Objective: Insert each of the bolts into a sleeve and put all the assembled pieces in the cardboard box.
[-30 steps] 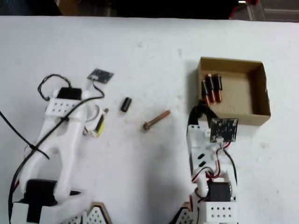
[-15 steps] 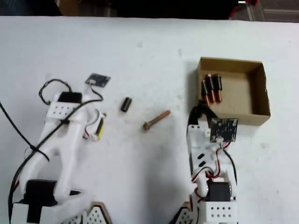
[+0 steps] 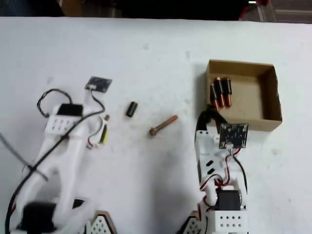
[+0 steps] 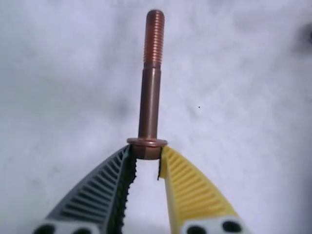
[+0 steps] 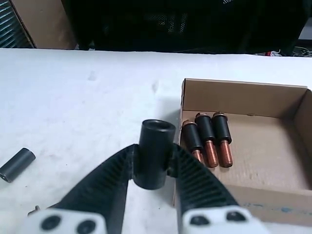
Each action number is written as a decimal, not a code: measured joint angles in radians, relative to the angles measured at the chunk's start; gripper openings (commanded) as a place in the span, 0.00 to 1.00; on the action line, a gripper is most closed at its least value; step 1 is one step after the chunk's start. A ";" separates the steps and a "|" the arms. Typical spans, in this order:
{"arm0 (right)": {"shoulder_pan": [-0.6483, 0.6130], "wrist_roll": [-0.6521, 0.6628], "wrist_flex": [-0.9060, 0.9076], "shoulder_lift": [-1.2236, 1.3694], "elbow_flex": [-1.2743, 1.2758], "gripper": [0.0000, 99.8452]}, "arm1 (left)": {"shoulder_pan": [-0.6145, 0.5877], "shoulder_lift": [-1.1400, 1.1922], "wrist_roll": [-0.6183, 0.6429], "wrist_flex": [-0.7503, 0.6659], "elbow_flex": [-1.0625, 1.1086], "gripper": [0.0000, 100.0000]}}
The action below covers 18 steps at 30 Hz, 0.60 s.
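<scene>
Table (image 3: 161, 180) white | bolt (image 3: 165, 124), sleeve (image 3: 131, 109) lying loose | room (image 5: 170, 24) behind dark

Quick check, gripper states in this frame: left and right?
Left gripper: closed on a copper bolt, gripped at its head.
Right gripper: closed on a black sleeve.

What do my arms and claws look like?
The left arm and right arm are white plastic with black motors and loose cables. The left claw has one grey and one yellow ribbed finger; the right claw has two black ribbed fingers.
</scene>
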 measured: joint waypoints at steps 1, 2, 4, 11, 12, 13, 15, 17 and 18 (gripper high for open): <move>0.000 0.000 0.000 0.000 0.000 0.02 | 0.000 -0.041 0.000 0.000 0.025 0.02; 0.000 0.000 0.000 0.000 0.000 0.02 | 0.000 -0.084 0.000 0.000 0.044 0.02; 0.000 0.000 0.000 0.000 0.000 0.02 | 0.000 -0.166 0.002 0.000 0.077 0.02; 0.000 0.000 0.000 0.000 0.000 0.02 | -0.002 -0.321 0.006 0.000 0.172 0.02; 0.000 0.000 0.000 0.000 0.000 0.02 | -0.002 -0.333 0.006 0.000 0.181 0.02; 0.000 0.000 0.000 0.000 0.000 0.02 | -0.002 -0.342 0.006 0.000 0.184 0.02; 0.000 0.000 0.000 0.000 0.000 0.02 | -0.002 -0.361 0.006 0.000 0.196 0.02; 0.000 0.000 0.000 0.000 0.000 0.02 | -0.002 -0.382 0.006 0.000 0.199 0.02; 0.000 0.000 0.000 0.000 0.000 0.02 | -0.002 -0.396 0.006 0.000 0.199 0.02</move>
